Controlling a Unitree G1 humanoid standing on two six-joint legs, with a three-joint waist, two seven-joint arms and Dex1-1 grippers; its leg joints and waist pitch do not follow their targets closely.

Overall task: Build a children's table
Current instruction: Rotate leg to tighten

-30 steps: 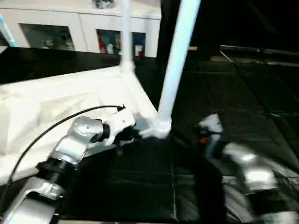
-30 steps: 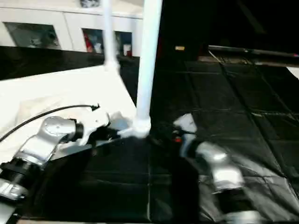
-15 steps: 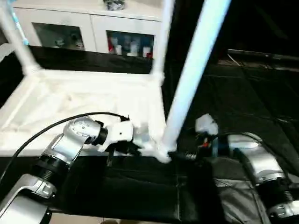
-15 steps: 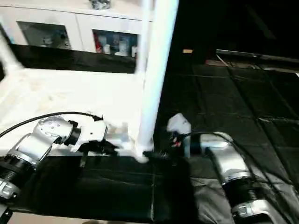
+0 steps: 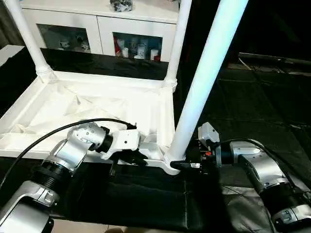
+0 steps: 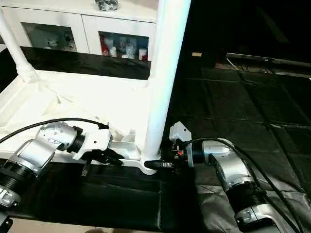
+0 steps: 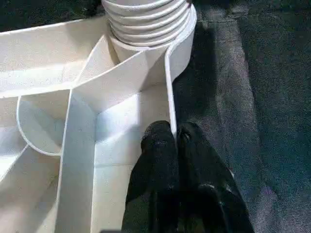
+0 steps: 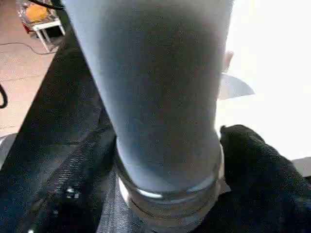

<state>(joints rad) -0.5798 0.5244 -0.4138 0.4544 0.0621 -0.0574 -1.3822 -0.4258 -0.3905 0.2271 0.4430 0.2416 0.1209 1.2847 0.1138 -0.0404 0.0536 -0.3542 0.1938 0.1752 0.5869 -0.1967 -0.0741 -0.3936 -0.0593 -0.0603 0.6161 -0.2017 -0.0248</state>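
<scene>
The children's table [image 5: 97, 104] lies upside down on the black floor [image 5: 252, 107], legs up. The left gripper [image 7: 176, 141] pinches its near rim; the right gripper [image 8: 167, 160] clasps the nearest leg [image 5: 204, 80] at its socket. Behind, a cabinet [image 5: 97, 29] holds small items.

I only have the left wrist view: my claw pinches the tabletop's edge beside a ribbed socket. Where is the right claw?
Observer: The right claw is at the foot of the nearest leg, where it enters that corner socket.
Operator: How many legs are standing?
Observer: The head views show three upright: the nearest one, a far-right leg and a far-left leg, on the upside-down tabletop.
Operator: What is beyond the table?
Observer: A white cabinet with glass doors stands behind it.
</scene>
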